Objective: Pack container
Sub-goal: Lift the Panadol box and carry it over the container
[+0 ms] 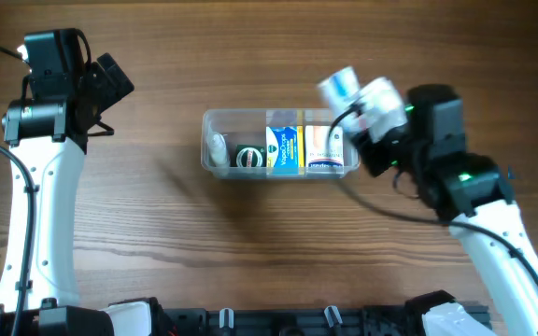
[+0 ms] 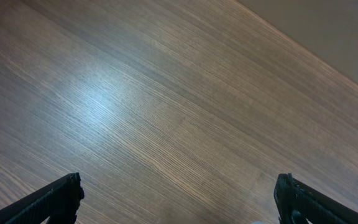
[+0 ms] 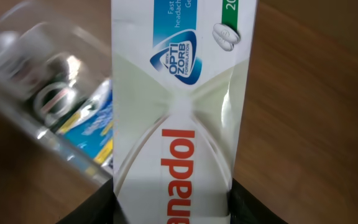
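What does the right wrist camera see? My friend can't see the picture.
A white medicine box with red letters "anadol" fills the middle, gripped at the bottom by the right gripper. Behind it on the left is the blurry clear container with a blue-and-yellow box inside, on a wooden table.

On my right wrist view I read the white box (image 3: 179, 124): "Fast", a cut-off "headach" and "Ge" at the top; "20" on green at the corner; a blue badge with "WITH OPTI ZORB FORMULATION"; big red "anadol", its start cropped. From overhead, the blue and yellow box (image 1: 285, 149) in the container (image 1: 215, 123) seems to say "VapoDrops"; the other labels there are too small for me.
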{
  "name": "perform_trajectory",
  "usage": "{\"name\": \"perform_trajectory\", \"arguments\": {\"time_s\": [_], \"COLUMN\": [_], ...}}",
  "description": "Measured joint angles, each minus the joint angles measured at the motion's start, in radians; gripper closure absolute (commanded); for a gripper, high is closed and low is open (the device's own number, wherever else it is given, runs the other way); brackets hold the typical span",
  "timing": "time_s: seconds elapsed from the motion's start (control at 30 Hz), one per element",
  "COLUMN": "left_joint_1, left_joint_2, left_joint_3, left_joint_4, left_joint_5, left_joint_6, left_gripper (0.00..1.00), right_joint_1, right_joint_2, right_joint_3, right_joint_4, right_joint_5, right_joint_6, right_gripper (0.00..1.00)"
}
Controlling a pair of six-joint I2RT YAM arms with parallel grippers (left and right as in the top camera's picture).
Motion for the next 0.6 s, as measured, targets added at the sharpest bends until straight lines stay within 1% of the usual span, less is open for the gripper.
{"name": "perform_trajectory", "arguments": {"time_s": [0.1, 0.2, 0.4, 0.6], "left_joint_1": [0.000, 0.000, 0.000, 0.000], "left_joint_2": [0.000, 0.000, 0.000, 0.000], "left_joint_3": [0.000, 0.000, 0.000, 0.000], "left_joint_4": [0.000, 0.000, 0.000, 0.000], "left_joint_5": [0.000, 0.000, 0.000, 0.000], "left_joint_6": [0.000, 0.000, 0.000, 0.000], "left_gripper": [0.00, 0.00, 0.00, 0.00], "right_joint_1": [0.076, 0.110, 0.117, 0.117], "right_joint_2": [0.006, 0.023, 0.083, 0.179], "right_joint_3": [0.000, 0.000, 0.000, 0.000], "right_joint_4": [-0.003, -0.003, -0.003, 0.003], "right_joint_5": [0.008, 0.030, 0.056, 0.064], "right_joint_6": [-0.065, -0.108, -0.197, -0.320], "right_gripper": [0.50, 0.50, 0.51, 0.51]}}
